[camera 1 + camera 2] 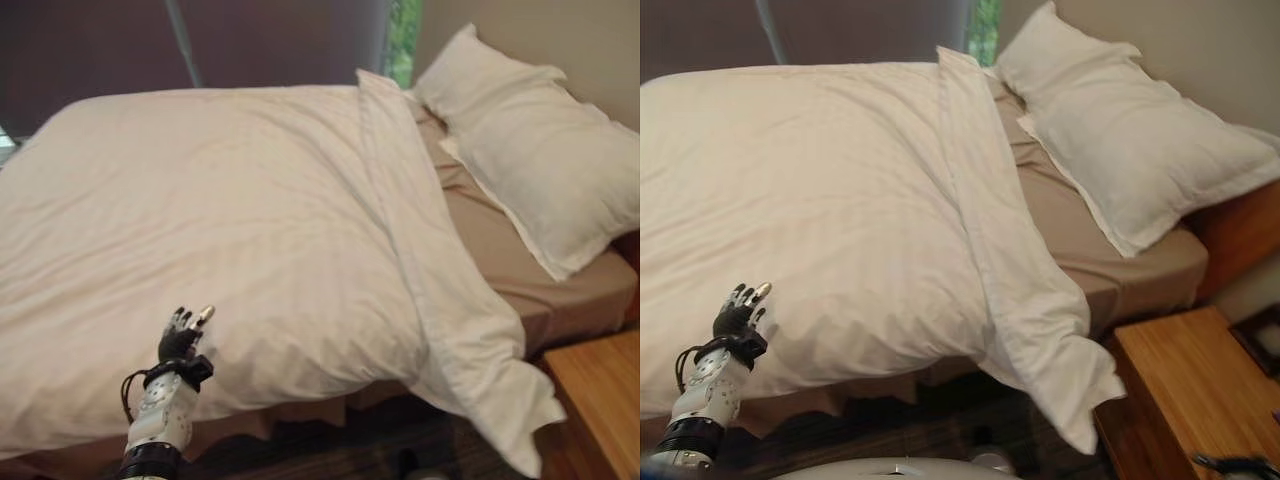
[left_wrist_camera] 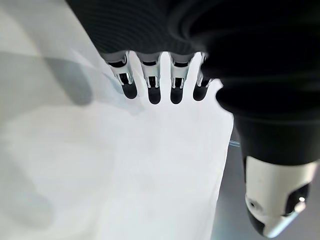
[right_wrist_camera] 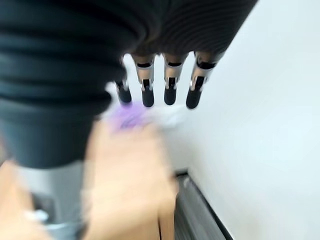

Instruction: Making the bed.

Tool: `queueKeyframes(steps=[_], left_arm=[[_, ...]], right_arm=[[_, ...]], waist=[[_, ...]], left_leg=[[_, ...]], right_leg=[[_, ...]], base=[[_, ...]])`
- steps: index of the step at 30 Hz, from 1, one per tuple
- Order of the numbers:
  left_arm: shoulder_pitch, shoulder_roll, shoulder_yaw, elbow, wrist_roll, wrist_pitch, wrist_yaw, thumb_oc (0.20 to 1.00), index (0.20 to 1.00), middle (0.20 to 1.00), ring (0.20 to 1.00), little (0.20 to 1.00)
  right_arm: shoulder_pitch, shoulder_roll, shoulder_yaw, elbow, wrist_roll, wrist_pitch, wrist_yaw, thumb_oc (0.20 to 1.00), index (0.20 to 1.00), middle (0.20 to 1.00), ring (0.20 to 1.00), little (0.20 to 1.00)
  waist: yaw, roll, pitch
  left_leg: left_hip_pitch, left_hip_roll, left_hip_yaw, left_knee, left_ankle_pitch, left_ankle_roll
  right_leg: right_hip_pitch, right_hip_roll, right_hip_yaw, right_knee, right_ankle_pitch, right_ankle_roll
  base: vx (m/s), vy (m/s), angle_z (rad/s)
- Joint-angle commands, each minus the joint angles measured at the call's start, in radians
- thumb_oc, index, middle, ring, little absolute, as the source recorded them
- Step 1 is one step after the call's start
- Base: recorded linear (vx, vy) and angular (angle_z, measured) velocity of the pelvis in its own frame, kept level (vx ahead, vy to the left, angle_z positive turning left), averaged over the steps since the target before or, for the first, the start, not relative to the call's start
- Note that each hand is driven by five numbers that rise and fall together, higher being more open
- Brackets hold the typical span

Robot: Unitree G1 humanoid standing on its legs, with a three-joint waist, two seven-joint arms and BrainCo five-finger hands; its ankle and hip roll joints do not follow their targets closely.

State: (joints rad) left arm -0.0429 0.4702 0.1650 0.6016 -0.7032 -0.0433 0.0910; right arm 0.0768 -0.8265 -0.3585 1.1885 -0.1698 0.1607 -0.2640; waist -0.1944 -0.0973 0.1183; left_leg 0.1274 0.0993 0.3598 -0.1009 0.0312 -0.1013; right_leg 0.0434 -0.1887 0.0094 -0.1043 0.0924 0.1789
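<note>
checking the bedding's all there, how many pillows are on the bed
1. The white pillow lies at the head of the bed, on the brown sheet beside the white duvet. Another could be hidden under the duvet.

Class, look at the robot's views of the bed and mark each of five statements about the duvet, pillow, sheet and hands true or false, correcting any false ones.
1. The white duvet covers the whole mattress. False: the tan sheet lies bare beside the pillow.
2. The pillow lies at the head of the bed. True.
3. The left hand grips the duvet. False: it hangs open above it, holding nothing.
4. One duvet corner hangs off the bed beside the wooden nightstand. True.
5. The right hand is open. True.
</note>
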Motion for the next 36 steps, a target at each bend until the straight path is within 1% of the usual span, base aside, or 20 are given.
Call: queueKeyframes(steps=[1,2,3,4,6,9,10,11,13,16,17,18,19,21,22,23,26,27,30,36], left_arm=[[-0.069,-0.022,0.011,-0.012,-0.015,-0.049,-0.010,1.000,1.000,1.000,1.000,1.000],[-0.064,-0.025,0.021,-0.017,-0.015,-0.047,-0.008,1.000,1.000,1.000,1.000,1.000],[-0.052,-0.030,0.033,-0.026,-0.013,-0.047,-0.005,1.000,1.000,1.000,1.000,1.000],[-0.052,-0.030,0.033,-0.027,-0.012,-0.047,-0.005,1.000,1.000,1.000,1.000,1.000],[-0.034,-0.053,0.037,-0.055,0.005,-0.048,0.007,1.000,1.000,1.000,1.000,1.000],[-0.032,-0.072,0.019,-0.055,0.019,-0.038,0.006,1.000,1.000,1.000,1.000,1.000],[-0.018,-0.075,-0.006,-0.064,0.018,-0.033,-0.003,1.000,1.000,1.000,1.000,1.000],[-0.017,-0.073,-0.004,-0.065,0.018,-0.033,-0.004,1.000,1.000,1.000,1.000,1.000],[0.014,-0.080,-0.062,-0.094,0.043,-0.028,-0.035,1.000,1.000,1.000,1.000,1.000],[0.001,-0.098,-0.131,-0.116,0.062,-0.042,-0.054,1.000,1.000,1.000,1.000,1.000],[-0.001,-0.098,-0.129,-0.115,0.062,-0.042,-0.054,1.000,1.000,1.000,1.000,1.000],[-0.011,-0.104,-0.158,-0.111,0.062,-0.051,-0.064,1.000,1.000,1.000,1.000,1.000],[-0.013,-0.105,-0.157,-0.110,0.062,-0.051,-0.064,1.000,1.000,1.000,1.000,1.000],[-0.028,-0.115,-0.185,-0.103,0.049,-0.065,-0.074,1.000,1.000,1.000,1.000,1.000],[-0.035,-0.121,-0.201,-0.094,0.029,-0.074,-0.083,1.000,1.000,1.000,1.000,1.000],[-0.037,-0.122,-0.201,-0.093,0.028,-0.075,-0.083,1.000,1.000,1.000,1.000,1.000],[-0.041,-0.129,-0.209,-0.061,0.013,-0.091,-0.102,1.000,1.000,1.000,1.000,1.000],[-0.036,-0.132,-0.200,-0.034,-0.011,-0.096,-0.118,1.000,1.000,1.000,1.000,1.000],[-0.026,-0.140,-0.191,0.013,-0.047,-0.099,-0.142,1.000,1.000,1.000,1.000,1.000],[-0.103,-0.179,-0.207,0.149,-0.059,-0.108,-0.141,1.000,1.000,1.000,1.000,1.000]], right_arm=[[-0.013,-0.114,-0.035,-0.194,0.012,-0.019,-0.105,1.000,1.000,1.000,1.000,1.000],[0.000,-0.129,-0.063,-0.274,-0.007,-0.015,-0.128,1.000,1.000,1.000,1.000,1.000],[-0.006,-0.143,-0.123,-0.477,-0.017,-0.031,-0.177,1.000,1.000,1.000,1.000,1.000],[-0.001,-0.139,-0.128,-0.486,-0.019,-0.026,-0.175,1.000,1.000,1.000,1.000,1.000],[-0.006,-0.105,-0.163,-0.727,-0.005,-0.095,-0.197,1.000,1.000,1.000,1.000,1.000],[-0.063,0.038,-0.117,-1.069,0.161,-0.258,-0.115,1.000,1.000,1.000,1.000,1.000],[-0.133,0.145,-0.009,-1.170,0.352,-0.334,-0.016,0.200,0.200,0.200,0.200,0.200],[-0.135,0.145,-0.008,-1.169,0.354,-0.335,-0.015,0.200,0.200,0.200,0.200,0.200],[-0.235,0.265,0.167,-1.179,0.638,-0.374,0.110,0.200,0.200,0.200,0.200,0.200],[-0.395,0.361,0.285,-1.052,0.830,-0.401,0.126,0.200,0.200,0.200,0.200,0.200],[-0.399,0.361,0.286,-1.047,0.832,-0.403,0.128,0.200,0.200,0.200,0.200,0.200],[-0.483,0.399,0.296,-0.980,0.918,-0.418,0.127,0.200,0.200,0.200,0.200,0.200],[-0.487,0.398,0.296,-0.976,0.921,-0.419,0.129,0.200,0.200,0.200,0.200,0.200],[-0.574,0.433,0.302,-0.875,1.003,-0.442,0.123,0.200,0.200,0.200,0.200,0.200],[-0.641,0.461,0.297,-0.785,1.080,-0.459,0.127,0.200,0.200,0.200,0.200,0.200],[-0.645,0.458,0.298,-0.779,1.082,-0.460,0.130,0.200,0.200,0.200,0.200,0.200],[-0.686,0.439,0.271,-0.622,1.091,-0.450,0.135,0.200,0.200,0.200,0.200,0.200],[-0.675,0.467,0.226,-0.565,1.205,-0.462,0.189,0.200,0.200,0.200,0.200,0.200],[-0.629,0.503,0.203,-0.455,1.298,-0.438,0.260,0.200,0.200,0.200,0.200,0.200],[-0.526,0.575,0.275,-0.211,1.250,-0.331,0.311,0.200,0.200,0.200,0.200,0.200]], waist=[[0.010,0.071,-0.007],[0.007,0.071,-0.004],[0.008,0.072,-0.004],[0.009,0.072,-0.004],[0.010,0.070,0.002],[0.013,0.071,0.009],[0.030,0.068,0.015],[0.029,0.067,0.014],[0.069,0.072,0.027],[0.111,0.095,0.050],[0.110,0.094,0.050],[0.128,0.118,0.060],[0.127,0.118,0.060],[0.141,0.150,0.069],[0.154,0.187,0.075],[0.154,0.188,0.075],[0.163,0.249,0.079],[0.163,0.277,0.080],[0.156,0.304,0.087],[0.129,0.315,0.100]], left_leg=[[-0.026,-0.011,-0.004,0.014,-0.027,0.035],[-0.023,-0.012,-0.006,0.014,-0.034,0.037],[-0.025,-0.012,-0.008,0.014,-0.039,0.040],[-0.028,-0.012,-0.007,0.014,-0.033,0.040],[-0.031,-0.013,-0.007,0.014,-0.034,0.043],[-0.035,-0.009,-0.004,0.014,-0.036,0.046],[-0.040,-0.008,-0.007,0.014,-0.031,0.046],[-0.043,-0.007,-0.006,0.014,-0.025,0.046],[-0.053,-0.005,-0.017,0.014,-0.016,0.043],[-0.074,-0.009,-0.037,0.014,-0.006,0.039],[-0.078,-0.009,-0.036,0.014,-0.002,0.039],[-0.097,-0.014,-0.043,0.014,0.004,0.036],[-0.099,-0.014,-0.044,0.014,0.005,0.037],[-0.118,-0.021,-0.053,0.014,0.011,0.034],[-0.138,-0.031,-0.061,0.014,0.017,0.032],[-0.141,-0.031,-0.061,0.014,0.018,0.032],[-0.193,-0.041,-0.068,0.014,0.035,0.024],[-0.212,-0.045,-0.070,0.014,0.039,0.023],[-0.232,-0.049,-0.071,0.014,0.041,0.022],[-0.241,-0.052,-0.051,0.014,0.039,0.021]], right_leg=[[-0.045,0.006,-0.027,0.017,0.028,-0.015],[-0.041,0.004,-0.029,0.017,0.022,-0.013],[-0.044,0.003,-0.028,0.017,0.021,-0.013],[-0.048,0.004,-0.027,0.017,0.026,-0.014],[-0.055,0.005,-0.020,0.017,0.028,-0.016],[-0.062,0.008,-0.013,0.017,0.024,-0.021],[-0.065,0.009,-0.018,0.017,0.023,-0.025],[-0.069,0.009,-0.017,0.017,0.027,-0.027],[-0.073,0.008,-0.028,0.017,0.024,-0.033],[-0.079,0.001,-0.043,0.017,0.020,-0.036],[-0.083,0.002,-0.042,0.017,0.024,-0.037],[-0.098,-0.005,-0.045,0.017,0.025,-0.038],[-0.099,-0.005,-0.046,0.017,0.026,-0.038],[-0.113,-0.014,-0.052,0.017,0.027,-0.038],[-0.127,-0.027,-0.057,0.017,0.030,-0.038],[-0.129,-0.027,-0.057,0.017,0.031,-0.038],[-0.179,-0.041,-0.060,0.017,0.037,-0.036],[-0.200,-0.046,-0.056,0.017,0.040,-0.034],[-0.225,-0.050,-0.052,0.017,0.042,-0.031],[-0.255,-0.046,-0.024,0.017,0.053,-0.031]], base=[[0.02,0.020,-0.22],[0.03,0.021,-0.20],[0.03,0.022,-0.13],[0.03,0.027,-0.12],[0.00,0.011,-0.10],[0.00,0.001,0.01],[0.00,0.000,0.00],[-0.04,-0.035,-0.09],[-0.05,-0.049,0.07],[-0.07,-0.039,0.22],[-0.10,-0.018,0.31],[-0.07,-0.012,0.34],[-0.09,-0.013,0.33],[-0.07,0.010,0.23],[-0.06,0.027,0.10],[-0.08,0.022,0.09],[-0.10,0.016,0.11],[-0.04,0.003,0.08],[-0.02,0.006,-0.03],[-0.02,0.006,-0.08]])
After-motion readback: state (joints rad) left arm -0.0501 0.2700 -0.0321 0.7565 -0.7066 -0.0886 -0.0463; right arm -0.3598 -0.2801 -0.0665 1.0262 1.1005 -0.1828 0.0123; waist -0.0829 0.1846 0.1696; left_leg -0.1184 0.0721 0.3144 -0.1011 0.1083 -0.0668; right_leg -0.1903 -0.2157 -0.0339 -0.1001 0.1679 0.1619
